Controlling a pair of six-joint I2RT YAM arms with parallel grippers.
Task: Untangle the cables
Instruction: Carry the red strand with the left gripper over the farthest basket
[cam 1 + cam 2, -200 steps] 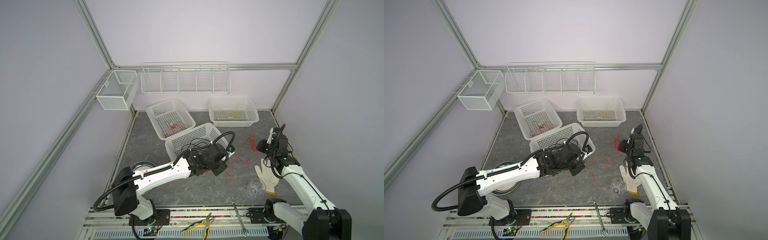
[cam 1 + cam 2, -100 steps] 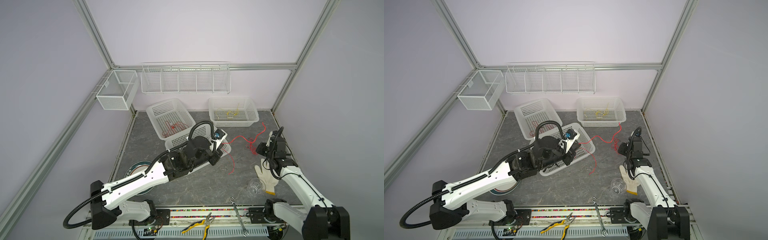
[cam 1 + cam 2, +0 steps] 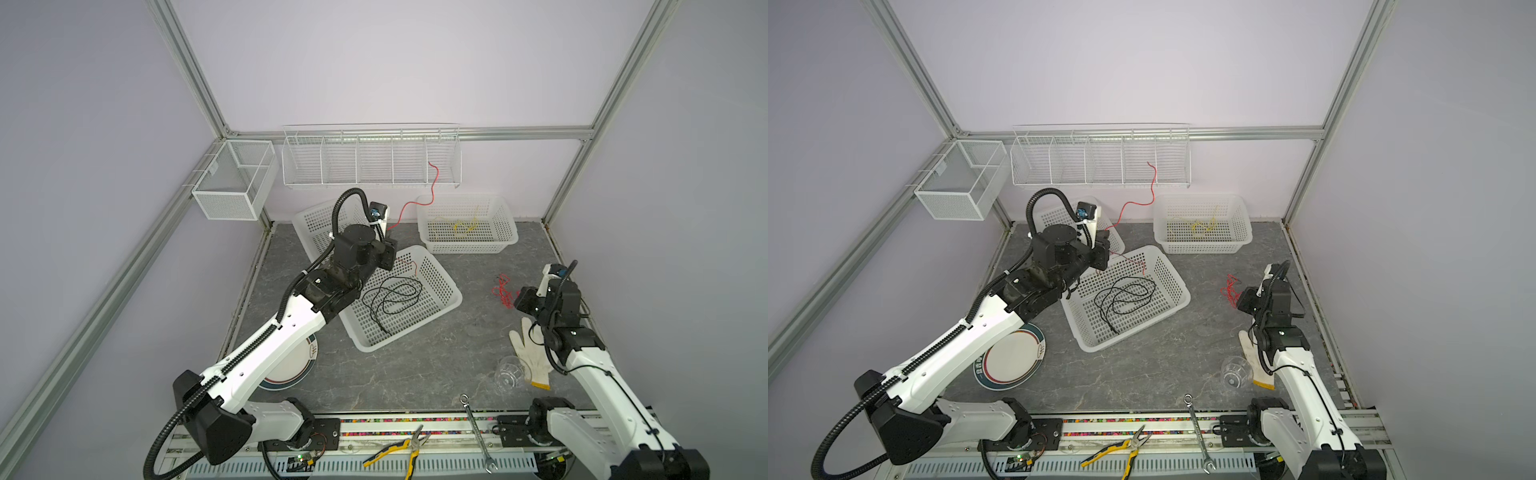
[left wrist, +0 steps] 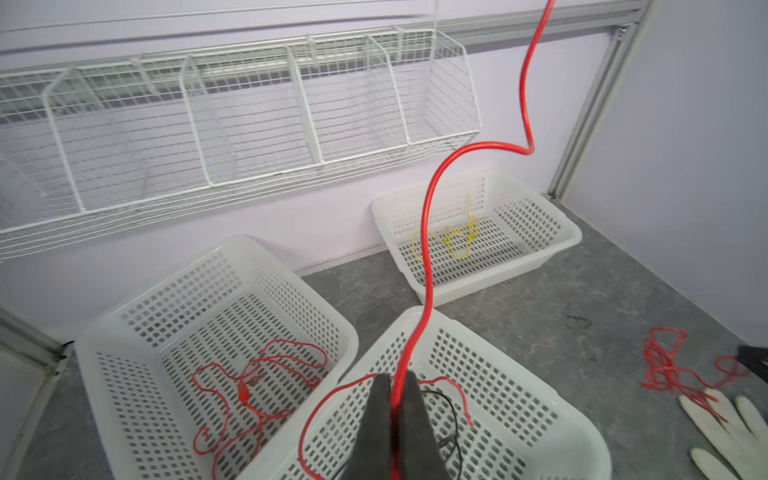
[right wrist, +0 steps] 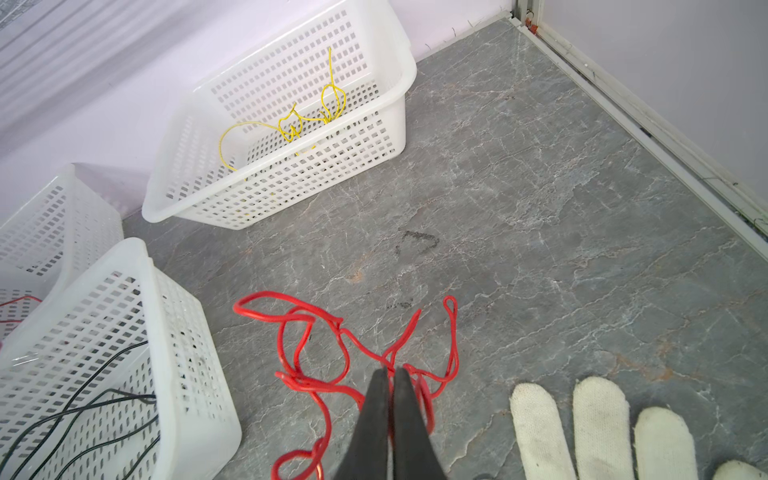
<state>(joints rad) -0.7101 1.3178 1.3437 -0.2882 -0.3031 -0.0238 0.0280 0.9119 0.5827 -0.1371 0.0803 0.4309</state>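
Bright, even, shadowless; wide-angle edges

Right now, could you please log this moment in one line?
left gripper: shut on red cable | right gripper: shut on red tangle

There are three white plastic baskets (image 3: pixel 441 284), two wall-hung wire racks (image 3: pixel 370 166) and two robot arms (image 3: pixel 274 345). I count one black cable (image 3: pixel 1125 297), one yellow cable (image 5: pixel 291 126) and three red cables (image 4: pixel 423 249). Around the middle basket are one plate (image 3: pixel 1013 361), one glove (image 3: pixel 530 355), one glass (image 3: pixel 508 372), one wrench (image 3: pixel 478 432) and one pair of pliers (image 3: pixel 399 451).
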